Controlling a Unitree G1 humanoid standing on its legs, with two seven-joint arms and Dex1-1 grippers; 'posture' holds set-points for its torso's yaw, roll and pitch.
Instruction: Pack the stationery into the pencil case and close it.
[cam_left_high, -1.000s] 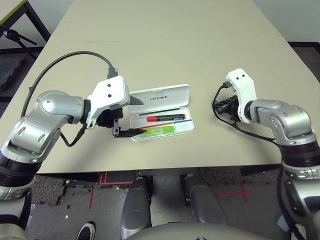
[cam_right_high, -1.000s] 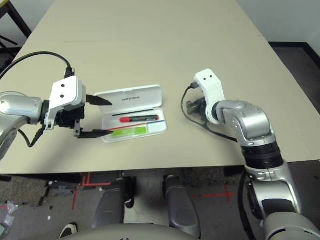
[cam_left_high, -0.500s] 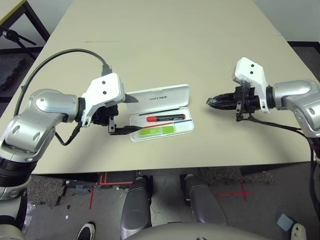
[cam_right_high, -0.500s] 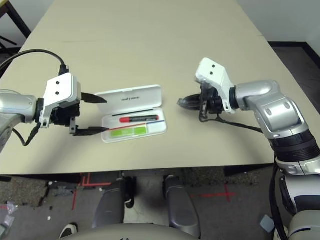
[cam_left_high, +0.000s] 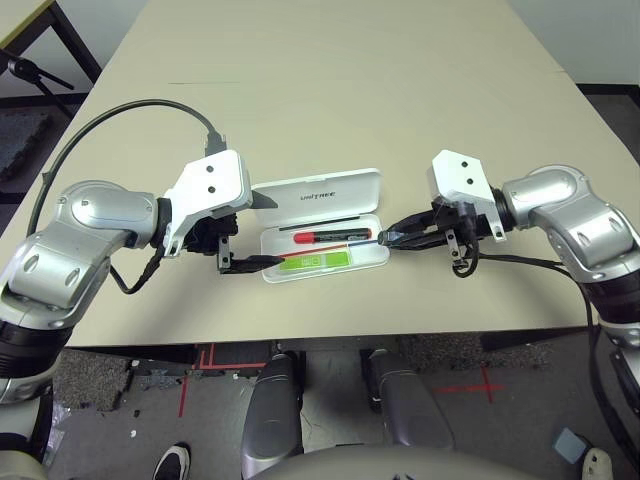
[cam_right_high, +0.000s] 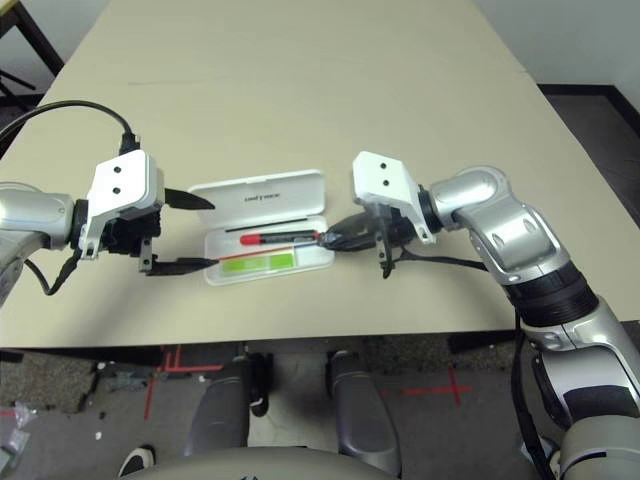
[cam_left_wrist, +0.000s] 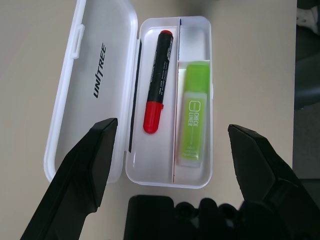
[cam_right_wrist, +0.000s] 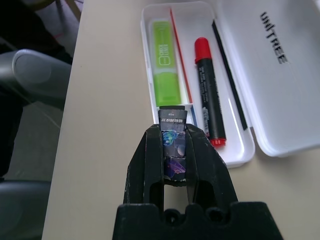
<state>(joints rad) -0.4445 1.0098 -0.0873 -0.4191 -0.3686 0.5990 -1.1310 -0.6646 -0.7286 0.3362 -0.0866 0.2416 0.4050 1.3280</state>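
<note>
The white pencil case (cam_left_high: 320, 190) lies open mid-table, its lettered lid flat on the far side. In its tray lie a black marker with a red cap (cam_left_high: 330, 237) and a light green highlighter (cam_left_high: 320, 260), also seen as marker (cam_left_wrist: 157, 75) and highlighter (cam_left_wrist: 192, 110). My left gripper (cam_left_high: 262, 232) stands open at the case's left end, one finger by the lid, one by the tray's front corner. My right gripper (cam_left_high: 388, 239) is shut on a tiny dark block (cam_right_wrist: 171, 119), its tip at the tray's right end, just above the rim.
The beige table (cam_left_high: 350, 90) stretches far back behind the case. Its front edge (cam_left_high: 330, 335) runs close below the tray. A black cable (cam_left_high: 120, 120) loops from my left wrist over the table's left side.
My right arm has swung in from the right, carrying the shut gripper and its block to the tray's right end. The left gripper has drawn back slightly to the left.
</note>
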